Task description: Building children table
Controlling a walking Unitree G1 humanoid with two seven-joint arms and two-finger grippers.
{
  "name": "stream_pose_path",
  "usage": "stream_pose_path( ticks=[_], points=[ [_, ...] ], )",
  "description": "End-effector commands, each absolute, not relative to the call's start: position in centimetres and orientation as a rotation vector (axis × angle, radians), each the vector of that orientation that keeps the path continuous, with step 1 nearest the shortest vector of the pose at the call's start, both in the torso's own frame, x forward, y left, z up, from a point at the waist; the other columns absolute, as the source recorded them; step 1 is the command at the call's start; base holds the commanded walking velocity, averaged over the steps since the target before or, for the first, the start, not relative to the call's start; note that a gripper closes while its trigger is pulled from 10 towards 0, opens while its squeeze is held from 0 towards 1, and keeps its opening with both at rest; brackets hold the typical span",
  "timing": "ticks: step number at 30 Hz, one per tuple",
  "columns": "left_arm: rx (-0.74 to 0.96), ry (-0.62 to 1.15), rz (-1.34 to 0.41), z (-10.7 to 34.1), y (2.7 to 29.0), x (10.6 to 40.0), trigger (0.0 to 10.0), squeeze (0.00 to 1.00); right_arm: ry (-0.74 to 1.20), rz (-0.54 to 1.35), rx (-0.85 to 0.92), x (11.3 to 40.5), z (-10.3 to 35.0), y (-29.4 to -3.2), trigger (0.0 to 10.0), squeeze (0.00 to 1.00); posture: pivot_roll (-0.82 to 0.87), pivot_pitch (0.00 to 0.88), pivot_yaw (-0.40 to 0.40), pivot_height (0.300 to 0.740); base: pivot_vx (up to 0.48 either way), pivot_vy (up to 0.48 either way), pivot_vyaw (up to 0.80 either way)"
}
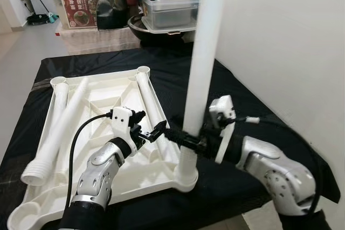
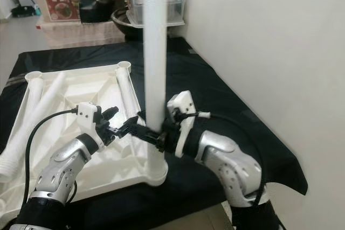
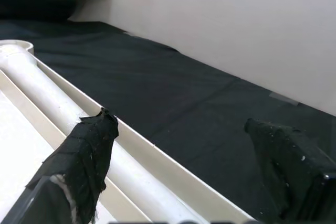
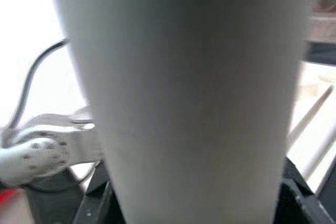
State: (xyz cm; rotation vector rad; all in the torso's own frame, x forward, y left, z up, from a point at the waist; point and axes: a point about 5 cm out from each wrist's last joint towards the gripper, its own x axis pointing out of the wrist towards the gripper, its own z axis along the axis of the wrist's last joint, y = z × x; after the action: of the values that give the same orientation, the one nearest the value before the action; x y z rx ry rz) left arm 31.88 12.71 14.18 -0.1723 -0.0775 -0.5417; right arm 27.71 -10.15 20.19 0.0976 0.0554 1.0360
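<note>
Now upright white leg (image 1: pixel 202 63), right tool (image 1: pixel 186 139) clamped

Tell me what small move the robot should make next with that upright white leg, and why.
Probably twist or press the upright leg further into the corner socket of the upturned tabletop. The right gripper is clamped around the leg just above the socket, and the left gripper is open beside it, holding nothing.

The scene is being lit evenly and softly; head views are being rendered sharp, while the upright leg (image 4: pixel 184 93) is being blurred close-up.
</note>
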Motion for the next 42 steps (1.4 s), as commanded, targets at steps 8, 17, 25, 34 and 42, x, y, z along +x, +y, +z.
stream_pose_path(
  ticks=[8, 17, 25, 34, 42],
  points=[
    [-0.190, -0.065, -0.549, 14.0, 12.5, 31.9, 10.0, 0.00, 0.348, 0.023, 0.139, 33.0, 14.0, -17.0, 0.0, 0.00, -0.09, 0.000, -0.053, 0.740, 0.000, 0.000, 0.00],
    [-0.203, -0.066, -0.550, 14.0, 12.7, 31.9, 10.0, 0.00, 0.190, 0.017, 0.205, 32.6, 15.8, -15.8, 10.0, 1.00, -0.10, 0.000, -0.048, 0.740, 0.000, 0.000, 0.00],
    [-0.207, -0.066, -0.550, 14.0, 12.8, 32.0, 10.0, 0.00, 0.049, 0.590, 0.317, 31.3, 19.8, -11.9, 10.0, 0.00, -0.10, 0.000, -0.051, 0.740, 0.000, 0.000, 0.00],
    [-0.209, -0.068, -0.549, 14.0, 12.7, 31.9, 10.0, 0.00, 0.151, 1.115, 0.111, 26.0, 16.7, -10.1, 8.5, 0.00, -0.09, 0.000, -0.056, 0.740, 0.000, 0.000, 0.00],
    [-0.209, -0.070, -0.550, 14.2, 12.7, 31.9, 10.0, 0.00, 0.150, 0.652, 0.186, 30.7, 16.1, -12.1, 0.0, 0.00, -0.10, 0.000, -0.051, 0.740, 0.000, 0.000, 0.00]
  ],
)
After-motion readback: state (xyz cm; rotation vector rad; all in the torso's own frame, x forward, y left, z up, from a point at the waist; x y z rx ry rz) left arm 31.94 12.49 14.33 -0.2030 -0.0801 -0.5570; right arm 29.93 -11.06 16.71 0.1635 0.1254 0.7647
